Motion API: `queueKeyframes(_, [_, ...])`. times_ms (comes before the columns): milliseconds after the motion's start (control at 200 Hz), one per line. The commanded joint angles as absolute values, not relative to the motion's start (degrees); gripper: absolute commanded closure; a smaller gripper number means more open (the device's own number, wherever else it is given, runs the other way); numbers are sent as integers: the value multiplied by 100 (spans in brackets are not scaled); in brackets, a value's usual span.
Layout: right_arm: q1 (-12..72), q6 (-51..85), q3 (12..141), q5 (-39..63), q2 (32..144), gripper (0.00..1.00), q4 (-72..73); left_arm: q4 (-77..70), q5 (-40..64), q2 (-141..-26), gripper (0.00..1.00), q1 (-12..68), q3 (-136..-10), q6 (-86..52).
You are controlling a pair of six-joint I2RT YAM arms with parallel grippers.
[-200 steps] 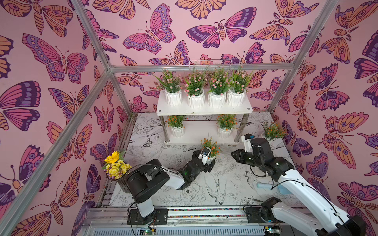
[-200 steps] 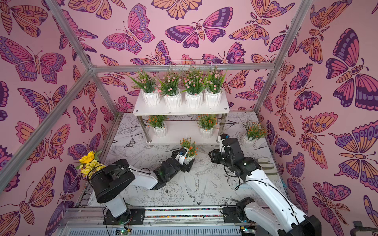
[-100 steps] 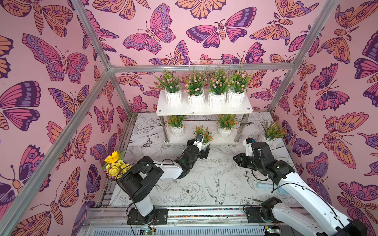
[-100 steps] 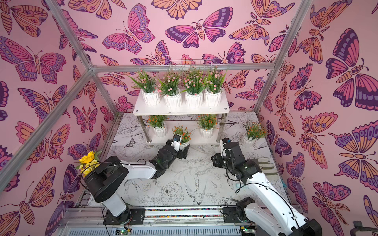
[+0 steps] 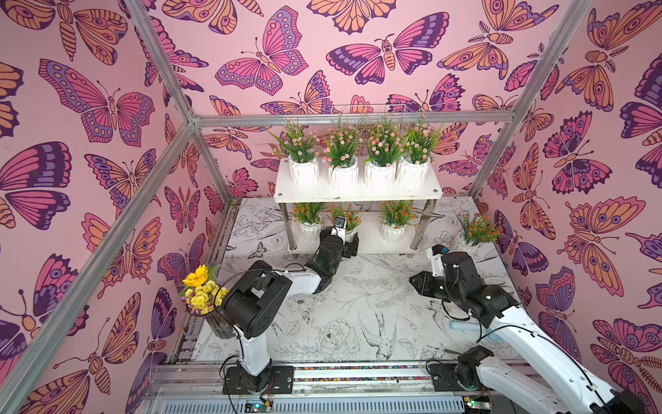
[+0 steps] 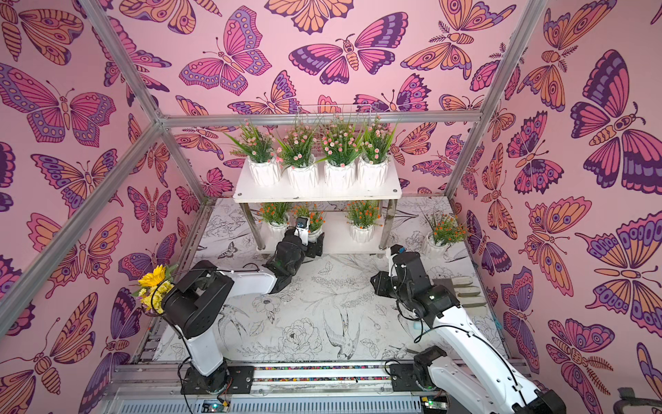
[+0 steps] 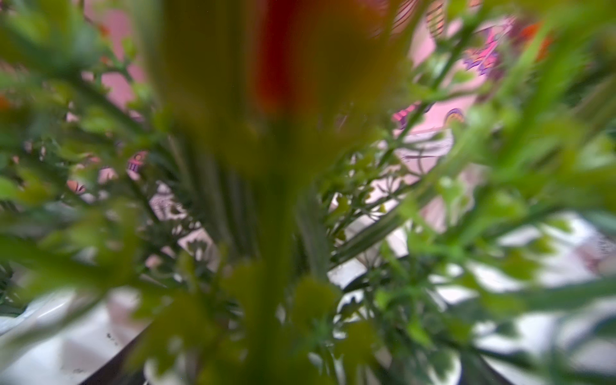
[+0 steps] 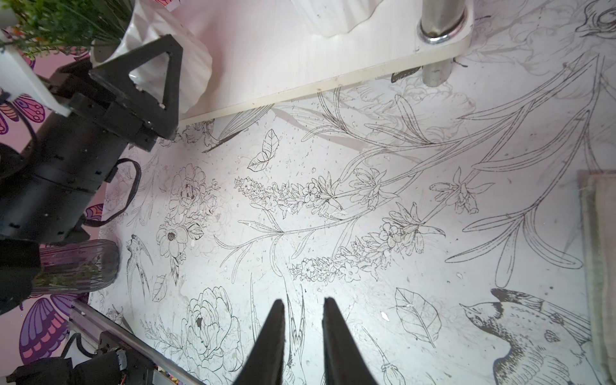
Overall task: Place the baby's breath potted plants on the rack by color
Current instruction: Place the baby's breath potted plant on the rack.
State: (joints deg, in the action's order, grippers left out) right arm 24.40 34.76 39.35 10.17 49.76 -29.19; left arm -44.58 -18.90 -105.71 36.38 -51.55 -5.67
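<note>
Nearly done: pink pots [image 5: 379,174] fill the rack's [image 5: 358,195] top, your left pincer [image 5: 350,241] grips the third orange pot [image 5: 346,219] at its lower shelf [image 5: 372,243], the last orange pot [image 5: 478,231] waits on the worktop [image 5: 358,322]; right pincer [image 8: 303,301] narrow, empty.

Ribbed pots [image 8: 196,63] look glossy, the rack [image 8: 283,60] board matt, its legs [image 8: 440,20] shiny metal.

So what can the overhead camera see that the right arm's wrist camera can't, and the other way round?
Only a top view: four pink-flowered plants on the rack's upper shelf, and one loose orange plant on the table. Only the right wrist view: the narrow, empty gap between the right gripper's fingers. Both: the left gripper closed on an orange-flowered plant's white pot at the rack's lower shelf.
</note>
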Motion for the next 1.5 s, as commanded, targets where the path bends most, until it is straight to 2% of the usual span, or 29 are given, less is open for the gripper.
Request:
queueKeyframes(0, [2413,3579,3861,1063,4858,77,-3058,-5047,-2189,-10621,29,3561,-5386,-667])
queueKeyframes(711, [2409,3665,3577,1180,4623,77,-3007,-5154,-2914,-11545,25,3410,-5997,-813])
queueKeyframes(806, [2408,3674,3555,1189,4646,77,-2969,-5156,-3040,-11594,21,3410,-5994,-867])
queueKeyframes(1006, [2408,3675,3556,1178,4650,77,-2970,-5423,-3212,-11689,0,3412,-5880,-1031])
queueKeyframes(1497, [2409,3648,3550,1062,4557,76,-3048,-5489,-3058,-11469,0,3450,-5614,-1102])
